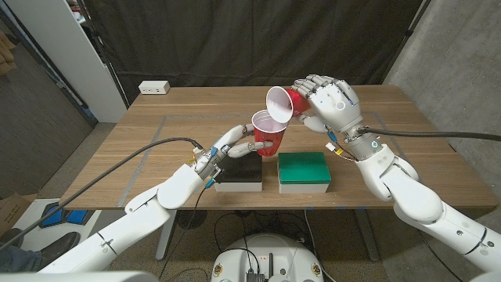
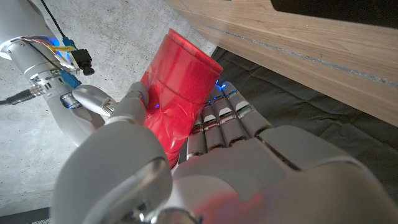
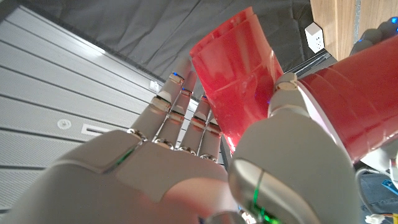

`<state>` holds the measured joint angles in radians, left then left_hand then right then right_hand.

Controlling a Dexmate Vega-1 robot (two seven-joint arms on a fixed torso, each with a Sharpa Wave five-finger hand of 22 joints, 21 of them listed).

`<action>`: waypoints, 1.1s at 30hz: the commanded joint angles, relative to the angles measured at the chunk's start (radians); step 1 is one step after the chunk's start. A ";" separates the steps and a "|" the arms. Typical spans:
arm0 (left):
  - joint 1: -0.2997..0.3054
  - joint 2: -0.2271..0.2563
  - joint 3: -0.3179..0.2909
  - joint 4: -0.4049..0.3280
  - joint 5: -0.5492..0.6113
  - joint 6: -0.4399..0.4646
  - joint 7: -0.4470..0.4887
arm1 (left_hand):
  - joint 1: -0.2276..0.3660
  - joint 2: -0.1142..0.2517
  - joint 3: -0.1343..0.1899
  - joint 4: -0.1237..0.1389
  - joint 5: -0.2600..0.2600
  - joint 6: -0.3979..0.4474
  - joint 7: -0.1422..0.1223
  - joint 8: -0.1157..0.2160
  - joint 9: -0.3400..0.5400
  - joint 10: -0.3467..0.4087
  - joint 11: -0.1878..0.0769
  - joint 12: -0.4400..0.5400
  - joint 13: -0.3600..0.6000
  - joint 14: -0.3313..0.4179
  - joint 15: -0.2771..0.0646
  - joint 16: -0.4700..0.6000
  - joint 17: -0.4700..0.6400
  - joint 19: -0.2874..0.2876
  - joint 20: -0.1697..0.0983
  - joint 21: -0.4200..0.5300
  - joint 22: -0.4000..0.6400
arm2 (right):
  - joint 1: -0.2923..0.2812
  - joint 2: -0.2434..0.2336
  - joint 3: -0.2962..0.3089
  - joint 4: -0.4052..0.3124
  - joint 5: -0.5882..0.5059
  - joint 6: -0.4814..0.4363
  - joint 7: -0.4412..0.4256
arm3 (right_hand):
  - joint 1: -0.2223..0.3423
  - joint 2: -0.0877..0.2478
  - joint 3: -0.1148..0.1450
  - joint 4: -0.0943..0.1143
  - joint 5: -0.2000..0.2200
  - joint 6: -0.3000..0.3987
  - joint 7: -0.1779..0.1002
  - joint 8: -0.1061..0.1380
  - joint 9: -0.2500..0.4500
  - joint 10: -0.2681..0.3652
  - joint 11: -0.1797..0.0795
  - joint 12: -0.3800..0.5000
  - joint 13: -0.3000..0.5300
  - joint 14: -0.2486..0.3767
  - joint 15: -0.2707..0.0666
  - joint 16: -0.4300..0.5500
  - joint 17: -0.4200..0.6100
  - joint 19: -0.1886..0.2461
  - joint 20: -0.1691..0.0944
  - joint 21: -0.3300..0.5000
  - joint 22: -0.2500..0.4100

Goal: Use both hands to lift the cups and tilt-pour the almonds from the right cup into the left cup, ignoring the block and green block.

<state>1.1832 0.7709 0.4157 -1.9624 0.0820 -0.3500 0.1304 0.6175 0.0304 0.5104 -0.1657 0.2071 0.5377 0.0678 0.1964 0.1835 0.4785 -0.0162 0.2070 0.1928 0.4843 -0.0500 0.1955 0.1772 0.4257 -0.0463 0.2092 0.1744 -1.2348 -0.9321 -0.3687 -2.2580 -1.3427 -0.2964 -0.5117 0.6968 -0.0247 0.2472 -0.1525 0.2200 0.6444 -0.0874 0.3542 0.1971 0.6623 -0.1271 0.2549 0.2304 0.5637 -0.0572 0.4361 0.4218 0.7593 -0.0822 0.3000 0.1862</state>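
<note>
Above the wooden table [image 1: 156,125], right hand [image 1: 333,100] grips the right cup [image 1: 283,102] tipped mouth-down; its rim overhangs the upright left cup [image 1: 267,135], clasped beneath by left hand [image 1: 227,149].

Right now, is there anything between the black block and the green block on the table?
No. In the head view, only a narrow strip of bare table separates the black block from the green block.

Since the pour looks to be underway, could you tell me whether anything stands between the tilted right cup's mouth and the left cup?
Nothing visible does. The right hand holds the right cup tipped, its mouth just above the open rim of the left cup, held by the left hand. The black block and green block lie nearer the robot.
</note>
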 commanded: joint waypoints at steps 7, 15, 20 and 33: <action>-0.027 -0.009 0.011 0.030 -0.020 -0.012 -0.019 | 0.001 0.006 0.010 -0.002 0.006 0.008 0.000 0.000 0.004 0.009 -0.003 -0.001 0.002 0.008 -0.041 -0.004 0.000 0.008 -0.016 0.000 0.005 | 0.100 -0.013 -0.060 0.074 -0.154 -0.019 -0.087 | 0.029 0.021 0.025 -0.004 0.001 0.014 -0.025 0.006 0.005 0.015 -0.021 0.002 0.008 0.013 -0.153 -0.006 0.001 0.004 -0.043 0.003 0.002; -0.047 -0.013 0.015 0.047 -0.024 -0.028 -0.027 | 0.001 0.007 0.010 -0.002 0.006 0.008 0.000 0.000 0.004 0.009 -0.003 -0.001 0.002 0.009 -0.042 -0.004 0.000 0.008 -0.016 -0.001 0.005 | 0.145 -0.006 -0.088 0.101 -0.213 -0.043 -0.087 | 0.046 0.032 0.036 -0.007 0.000 0.020 -0.034 0.011 0.008 0.015 -0.033 0.001 0.012 0.018 -0.155 -0.010 0.000 0.004 -0.050 0.003 0.002; -0.055 -0.014 0.015 0.056 -0.027 -0.032 -0.030 | 0.001 0.006 0.010 -0.002 0.006 0.008 0.000 0.000 0.004 0.010 -0.001 -0.001 0.002 0.009 -0.040 -0.005 0.000 0.009 -0.016 -0.001 0.005 | 0.169 0.003 -0.114 0.124 -0.254 -0.061 -0.109 | 0.065 0.043 0.049 -0.012 0.000 0.019 -0.041 0.013 0.010 0.015 -0.038 0.001 0.016 0.017 -0.159 -0.015 -0.001 0.004 -0.052 0.002 0.002; -0.070 -0.020 0.018 0.075 -0.040 -0.043 -0.040 | 0.000 0.006 0.010 -0.002 0.006 0.009 -0.001 -0.001 0.004 0.011 -0.004 -0.001 0.002 0.009 -0.042 -0.005 0.000 0.009 -0.015 -0.001 0.005 | 0.221 0.012 -0.159 0.177 -0.289 -0.096 -0.206 | 0.126 0.074 0.090 -0.023 -0.009 0.016 -0.063 0.021 0.015 0.005 -0.056 -0.006 0.027 0.013 -0.160 -0.035 -0.004 -0.001 -0.061 -0.001 0.002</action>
<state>1.1262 0.7556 0.4306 -1.9025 0.0516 -0.3837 0.0982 0.6176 0.0303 0.5133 -0.1686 0.2071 0.5373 0.0680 0.1964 0.1838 0.4822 -0.0199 0.2071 0.1928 0.4878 -0.0464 0.1955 0.1772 0.4257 -0.0463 0.2092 0.1744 -1.0562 -0.9242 -0.4936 -2.1178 -1.5995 -0.3676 -0.6572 0.8049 0.0491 0.3258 -0.1756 0.2154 0.6569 -0.1401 0.3678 0.2075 0.6678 -0.1788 0.2513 0.2535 0.5740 -0.0571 0.4064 0.4171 0.7589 -0.0820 0.2990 0.1838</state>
